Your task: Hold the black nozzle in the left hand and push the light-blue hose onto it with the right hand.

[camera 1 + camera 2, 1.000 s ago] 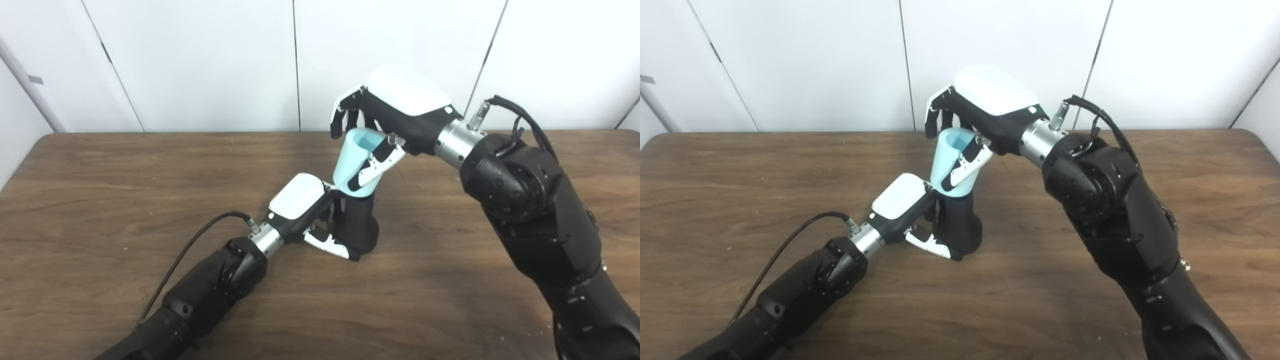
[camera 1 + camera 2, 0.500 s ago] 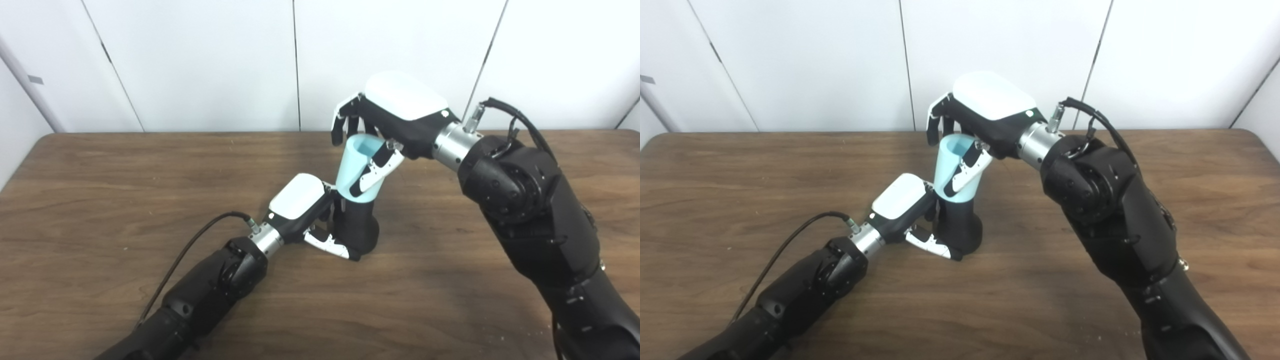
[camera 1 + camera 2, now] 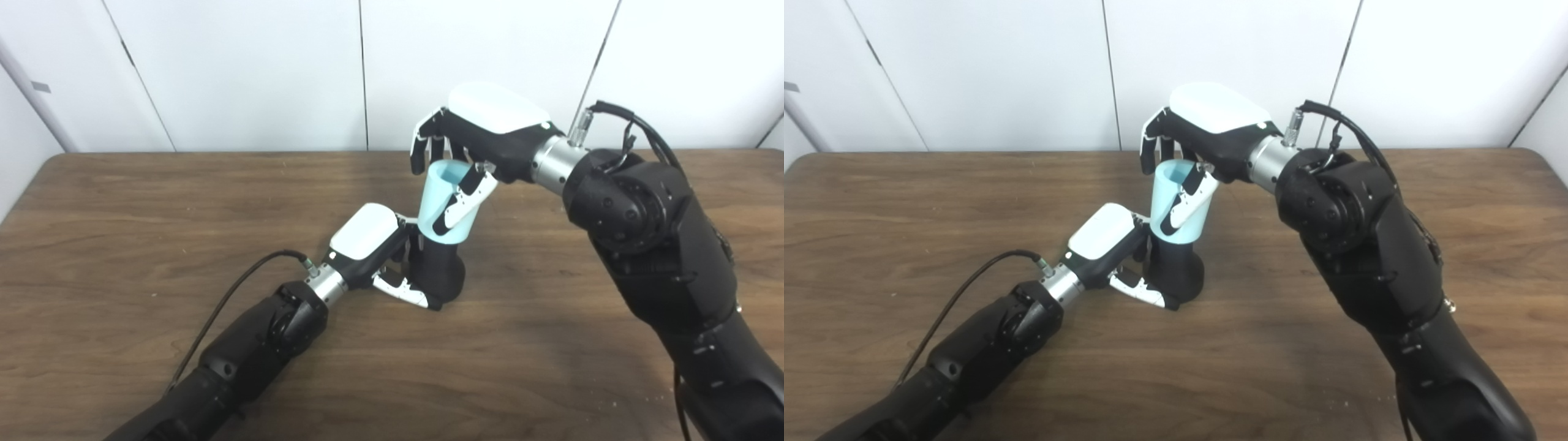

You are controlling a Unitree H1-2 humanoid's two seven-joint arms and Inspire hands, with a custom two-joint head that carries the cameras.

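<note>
Left eye view: the left robot hand (image 3: 381, 251) wraps the base of the black nozzle (image 3: 440, 275), which stands upright on the brown wood-grain bench (image 3: 122, 208). The right robot hand (image 3: 474, 138) is closed on the light-blue hose (image 3: 442, 199), thumb across its near face and fingers (image 3: 422, 147) curled over the rim. The hose's lower end sits on the nozzle's top, leaning slightly. To seat it well, I judge the push should run straight down the nozzle's axis while the left hand braces the base against tipping.

Right eye view: the hose (image 3: 1179, 202) reads as a short, smooth, matte tube, narrower at its open top, with a darker hollow inside. The nozzle (image 3: 1176, 275) is matte black, flaring toward the bench. Both hands (image 3: 1105, 245) (image 3: 1206, 131) have glossy white backs.
</note>
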